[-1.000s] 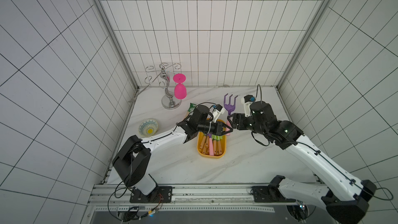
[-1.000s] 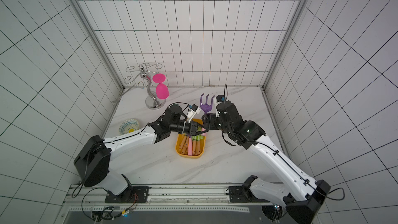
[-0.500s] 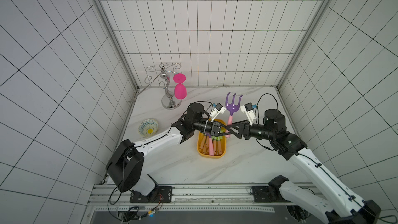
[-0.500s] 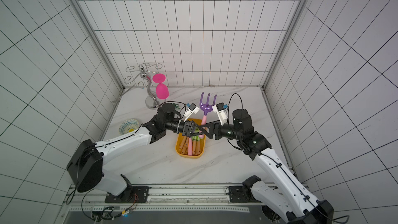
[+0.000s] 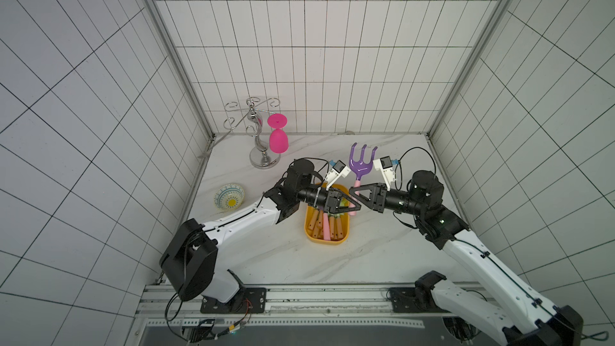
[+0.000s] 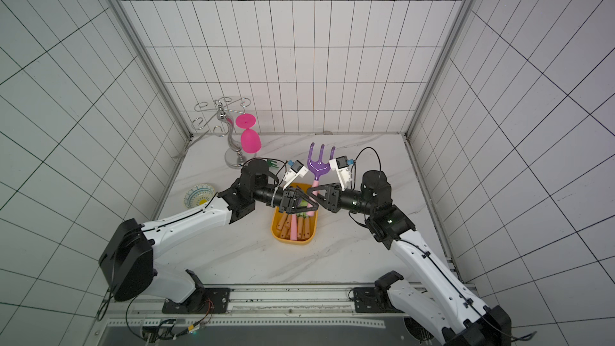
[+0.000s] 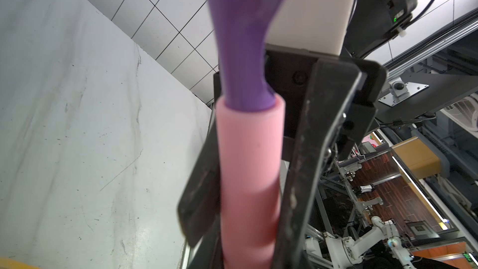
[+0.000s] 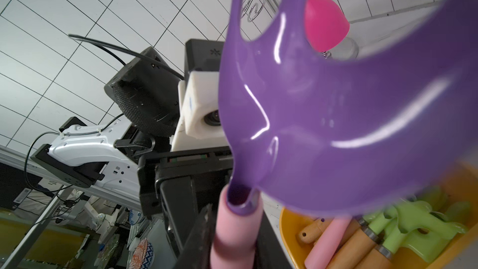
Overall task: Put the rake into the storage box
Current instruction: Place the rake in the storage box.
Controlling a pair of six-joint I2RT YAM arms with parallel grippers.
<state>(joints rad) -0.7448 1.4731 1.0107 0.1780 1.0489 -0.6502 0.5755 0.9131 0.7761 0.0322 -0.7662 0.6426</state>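
The rake (image 5: 358,174) stands upright in mid-frame, over the yellow storage box (image 5: 327,242) on the desk (image 5: 286,261). The left tool (image 5: 351,208) and right tool (image 5: 353,193) both pinch its pink handle, hiding part of it.

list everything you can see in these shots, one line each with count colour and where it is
rake: 1, purple head, pink handle, upright in the air above the box's far end
storage box: 1, yellow-orange, table centre
tools in the box: several, wooden and pink handles, green heads
goblet: 1, pink, hanging upside down on the rack
glass rack: 1, silver, back left
small dish: 1, patterned blue and yellow, left edge
table: 1, white marble
left gripper: black, shut on the handle's lower part
right gripper: black, at the handle higher up
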